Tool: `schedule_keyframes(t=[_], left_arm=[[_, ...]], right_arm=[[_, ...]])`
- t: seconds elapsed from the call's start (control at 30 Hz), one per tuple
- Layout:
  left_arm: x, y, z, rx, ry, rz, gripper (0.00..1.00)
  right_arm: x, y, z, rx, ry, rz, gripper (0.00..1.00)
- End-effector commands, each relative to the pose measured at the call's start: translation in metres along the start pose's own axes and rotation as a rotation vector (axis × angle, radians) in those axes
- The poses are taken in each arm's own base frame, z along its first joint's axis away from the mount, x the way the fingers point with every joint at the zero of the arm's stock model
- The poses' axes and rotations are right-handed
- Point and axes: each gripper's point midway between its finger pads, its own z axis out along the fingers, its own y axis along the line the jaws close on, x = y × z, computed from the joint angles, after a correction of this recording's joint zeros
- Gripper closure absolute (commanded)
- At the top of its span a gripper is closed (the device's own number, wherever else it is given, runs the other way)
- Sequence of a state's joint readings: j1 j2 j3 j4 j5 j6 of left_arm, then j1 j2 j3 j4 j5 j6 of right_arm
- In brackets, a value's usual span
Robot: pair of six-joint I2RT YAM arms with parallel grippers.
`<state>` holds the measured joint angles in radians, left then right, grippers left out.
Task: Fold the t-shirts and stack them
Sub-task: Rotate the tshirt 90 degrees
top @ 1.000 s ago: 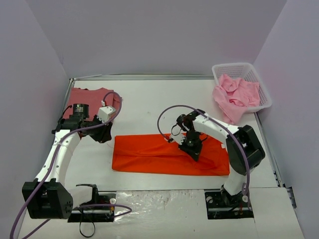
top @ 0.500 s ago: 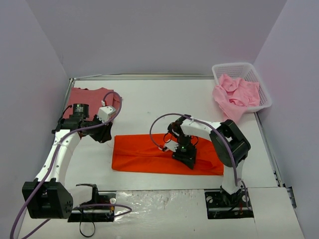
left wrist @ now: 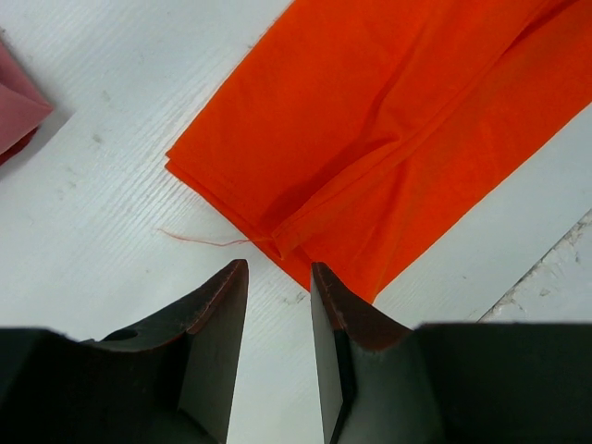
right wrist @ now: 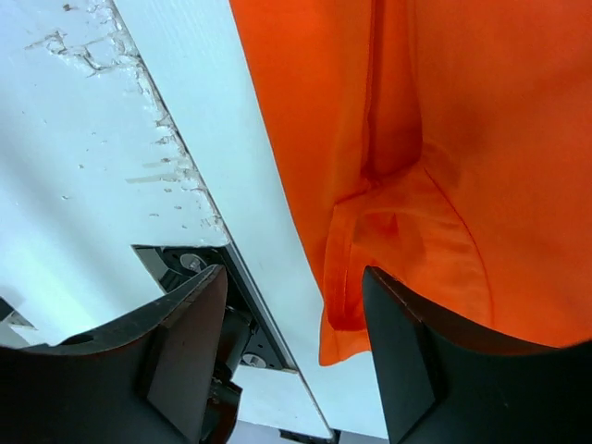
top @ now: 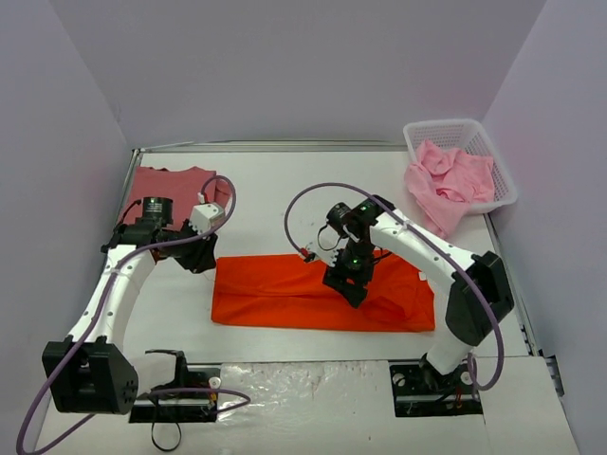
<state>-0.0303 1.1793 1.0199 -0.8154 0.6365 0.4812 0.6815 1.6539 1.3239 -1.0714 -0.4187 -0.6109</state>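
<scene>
The bright orange-red t-shirt (top: 285, 296) lies folded into a long strip across the middle of the table. My left gripper (top: 201, 256) hovers at its left end, open and empty. In the left wrist view (left wrist: 277, 277) the shirt's folded corner (left wrist: 277, 242) lies just ahead of the fingertips. My right gripper (top: 349, 286) is over the strip's middle, open and empty. In the right wrist view (right wrist: 296, 287) it is above the shirt's hem (right wrist: 370, 240). The dusty rose-red shirt (top: 171, 182) lies folded at the back left. Light pink shirts (top: 450, 180) spill from the basket.
The white lattice basket (top: 453, 128) stands at the back right by the wall. Grey walls close in the table on three sides. The right arm's base mount (right wrist: 199, 277) and the table's front edge show below the right gripper.
The right gripper moved left along the orange shirt, then rose a little as the arm's elbow swung out. The shirt's right end shifted slightly. The left gripper stayed near the shirt's left end.
</scene>
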Motion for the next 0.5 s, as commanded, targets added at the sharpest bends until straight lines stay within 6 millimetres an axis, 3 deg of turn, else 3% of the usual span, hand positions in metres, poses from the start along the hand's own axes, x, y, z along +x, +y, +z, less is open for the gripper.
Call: schedule_keyframes(t=[0.0, 0.07, 0.1, 0.13, 0.17, 0.3, 0.47], left_arm=[[-0.013, -0.009, 0.001, 0.035, 0.007, 0.071, 0.68], [-0.013, -0.015, 0.014, 0.049, 0.048, 0.120, 0.69], [-0.012, -0.013, 0.017, 0.031, 0.072, 0.134, 0.69], [-0.013, -0.016, 0.027, 0.045, 0.091, 0.154, 0.71], [-0.014, -0.014, 0.030, 0.043, 0.094, 0.161, 0.73], [-0.031, 0.006, 0.044, -0.022, 0.072, 0.168, 0.78], [-0.025, 0.023, 0.063, -0.014, 0.160, 0.178, 0.87]], right_arm=[[0.020, 0.007, -0.021, -0.024, 0.003, 0.039, 0.45], [0.028, -0.003, -0.023, -0.009, -0.007, 0.078, 0.59], [0.034, -0.010, -0.026, -0.007, -0.023, 0.111, 0.71], [0.038, -0.014, -0.027, -0.006, -0.030, 0.127, 0.91], [0.040, -0.019, -0.028, 0.005, -0.041, 0.143, 0.97], [0.058, -0.037, -0.022, 0.083, -0.023, 0.221, 1.00], [0.073, -0.052, -0.015, 0.136, 0.012, 0.281, 1.00]])
